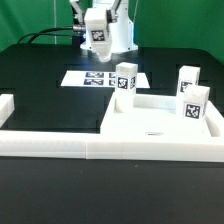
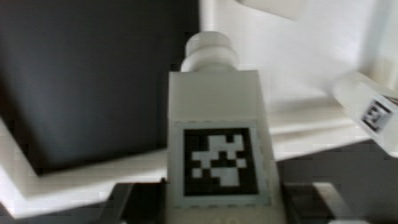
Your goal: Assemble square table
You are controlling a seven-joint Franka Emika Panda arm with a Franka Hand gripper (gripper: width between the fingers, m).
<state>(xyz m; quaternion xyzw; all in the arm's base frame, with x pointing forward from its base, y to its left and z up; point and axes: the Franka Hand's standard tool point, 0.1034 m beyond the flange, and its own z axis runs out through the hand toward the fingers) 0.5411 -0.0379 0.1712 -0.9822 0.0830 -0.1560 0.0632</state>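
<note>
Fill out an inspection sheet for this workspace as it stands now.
Surface: black table, with the marker board lying flat on it.
Job's things: square tabletop slab lies flat at the exterior view's right. Three leg blocks stand upright at it: near leg, far leg, middle leg. Whether the middle leg stands on the slab or behind it cannot be told. A fourth, the held leg, is in the air.
Clutter: nothing seen.
Grippers: gripper has its fingers closed on the held leg.
Cables: black cable runs behind the arm.
Surroundings: low white border wall along the front.
</note>
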